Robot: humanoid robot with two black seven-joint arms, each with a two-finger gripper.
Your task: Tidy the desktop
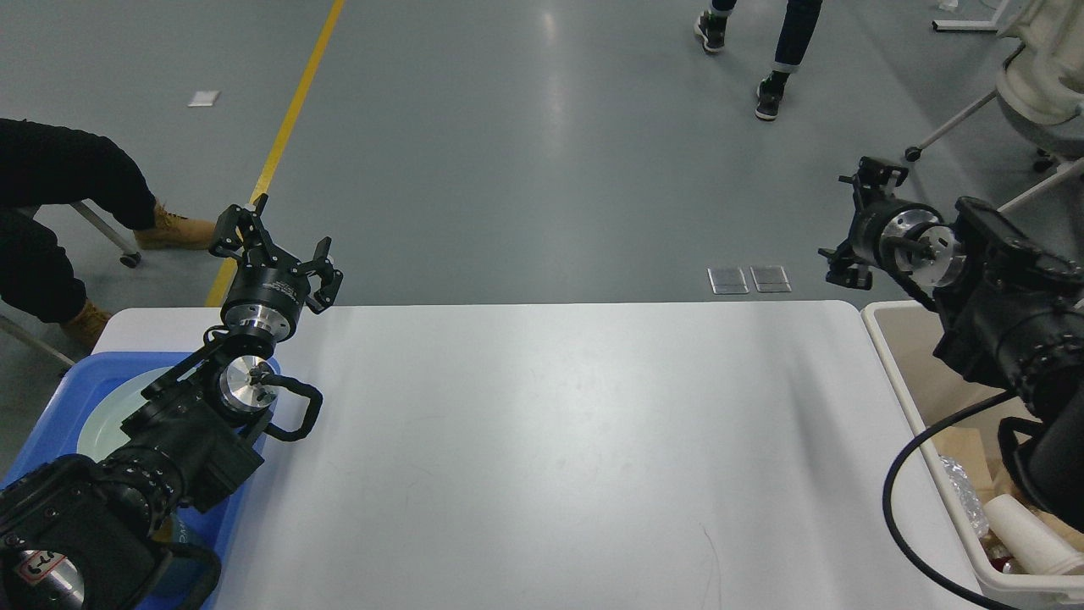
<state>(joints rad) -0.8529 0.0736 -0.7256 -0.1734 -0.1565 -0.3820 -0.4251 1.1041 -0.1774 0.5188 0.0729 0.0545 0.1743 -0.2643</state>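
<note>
Desktop (550, 440) fills the lower centre of frame, long axis left to right, surface bare. Blue tray (51, 398) with pale plate lower left; beige bin (915, 381) of paper scraps lower right. Left gripper (275, 246) above the far-left corner, fingers apart, holding nothing. Right gripper (855, 220) upper right, past the far-right corner (fingers spread, empty). Neither arm sits nearer any leftover item; tidying looks finished.

You have one white desktop (559, 449), one blue tray (51, 407) holding one pale plate (110, 415), and one beige bin (931, 398) of paper scraps. Two grippers show: the left gripper (275, 246) and the right gripper (851, 220). Two floor plates (750, 280) lie beyond the desk.
</note>
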